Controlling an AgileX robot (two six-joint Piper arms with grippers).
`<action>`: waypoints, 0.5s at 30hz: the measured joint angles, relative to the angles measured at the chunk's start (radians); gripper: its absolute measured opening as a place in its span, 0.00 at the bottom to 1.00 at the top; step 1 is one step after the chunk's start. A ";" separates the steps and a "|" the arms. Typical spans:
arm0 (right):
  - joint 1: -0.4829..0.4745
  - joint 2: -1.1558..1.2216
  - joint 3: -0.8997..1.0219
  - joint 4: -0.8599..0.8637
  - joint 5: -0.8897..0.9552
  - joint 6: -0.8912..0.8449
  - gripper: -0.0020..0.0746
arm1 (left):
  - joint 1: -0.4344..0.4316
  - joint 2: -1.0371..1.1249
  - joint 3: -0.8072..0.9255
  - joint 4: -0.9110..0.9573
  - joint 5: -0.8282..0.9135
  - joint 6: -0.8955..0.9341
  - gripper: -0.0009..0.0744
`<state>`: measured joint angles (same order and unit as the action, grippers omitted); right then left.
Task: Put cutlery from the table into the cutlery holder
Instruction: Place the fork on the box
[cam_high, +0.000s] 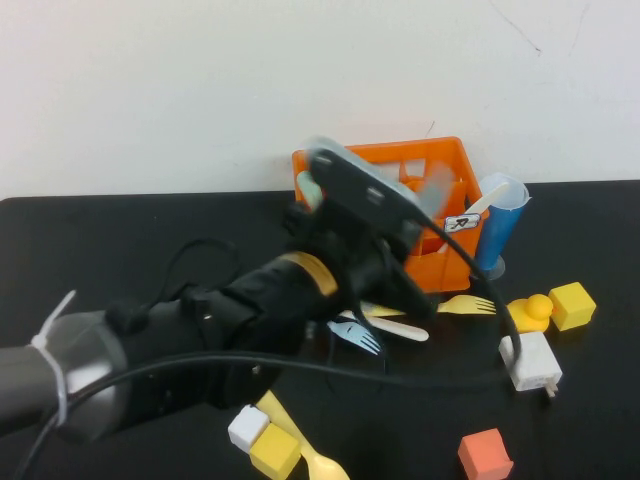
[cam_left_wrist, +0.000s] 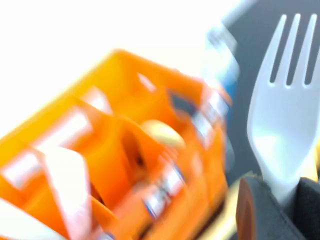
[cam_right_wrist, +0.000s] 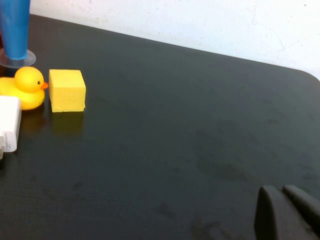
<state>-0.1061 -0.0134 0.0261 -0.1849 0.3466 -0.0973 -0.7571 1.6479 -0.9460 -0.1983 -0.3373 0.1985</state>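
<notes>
On the black table (cam_right_wrist: 175, 125), left end effector (cam_left_wrist: 280, 200) pinches a grey fork (cam_left_wrist: 285, 125) beside the orange cutlery holder (cam_left_wrist: 125, 150).

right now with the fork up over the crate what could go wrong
The left gripper pinches the grey fork only near its neck, so it may twist or slip. The orange crate already holds cutlery, so the fork could catch on a divider. The right gripper rests low over the table, away from all this.
</notes>
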 joint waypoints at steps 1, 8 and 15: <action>0.000 0.000 0.000 0.000 0.000 0.000 0.02 | 0.010 -0.004 0.017 0.004 -0.075 -0.075 0.14; 0.000 0.000 0.000 0.000 0.000 0.000 0.02 | 0.030 0.006 0.035 0.006 -0.407 -0.287 0.14; 0.000 0.000 -0.001 0.000 0.000 0.000 0.02 | 0.036 0.067 0.035 -0.013 -0.603 -0.295 0.14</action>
<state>-0.1061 -0.0134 0.0247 -0.1849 0.3466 -0.0973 -0.7211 1.7146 -0.9110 -0.2109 -0.9400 -0.0965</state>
